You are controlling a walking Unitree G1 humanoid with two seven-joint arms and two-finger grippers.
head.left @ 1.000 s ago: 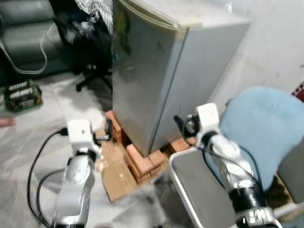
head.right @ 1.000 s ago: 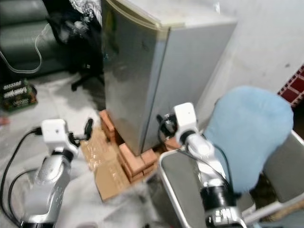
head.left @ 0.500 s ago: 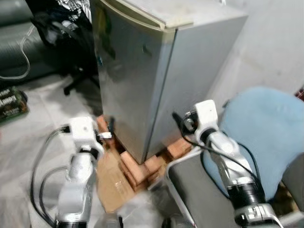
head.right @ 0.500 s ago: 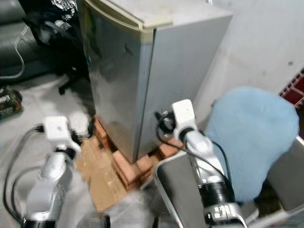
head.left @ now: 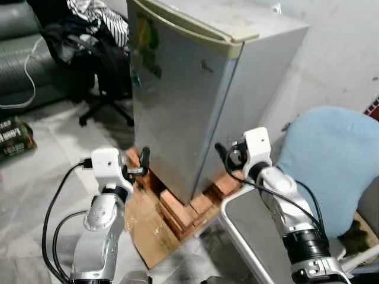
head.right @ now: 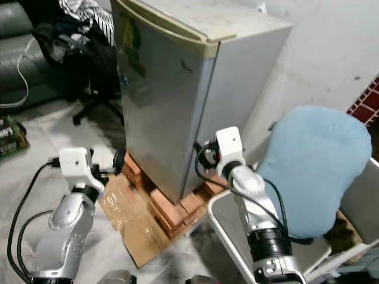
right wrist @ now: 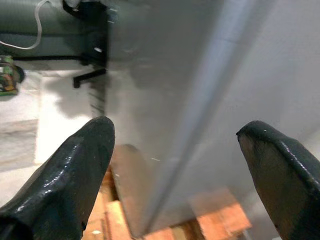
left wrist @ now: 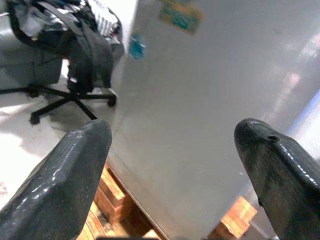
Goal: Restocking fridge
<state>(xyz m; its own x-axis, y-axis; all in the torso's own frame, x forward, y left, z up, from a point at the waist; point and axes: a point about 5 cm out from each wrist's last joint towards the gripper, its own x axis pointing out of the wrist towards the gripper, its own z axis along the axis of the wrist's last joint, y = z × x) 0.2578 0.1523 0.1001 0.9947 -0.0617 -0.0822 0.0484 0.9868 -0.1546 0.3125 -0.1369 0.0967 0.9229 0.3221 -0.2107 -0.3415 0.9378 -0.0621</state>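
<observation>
Left claw [left wrist: 170,165] gapes toward brick-propped fridge [head.left: 195,89], cardboard [head.left: 151,228] below.

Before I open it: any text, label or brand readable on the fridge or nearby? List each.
None can be read.
Fridge door, yellow-green sticker: print blurred.
Fridge door, small blue sticker: too small.
Dark box on the floor: white lettering, too blurred.

- silver-grey fridge [head.left: 177,112], cream trim along the top
- reddish-orange bricks [head.left: 183,207] underneath, brown cardboard [head.left: 148,236]
- pale blue chair cushion [head.left: 325,160]
- black-and-white striped cloth [head.left: 98,15]
- black fingers [left wrist: 70,175] on the left hand [left wrist: 170,165]
</observation>
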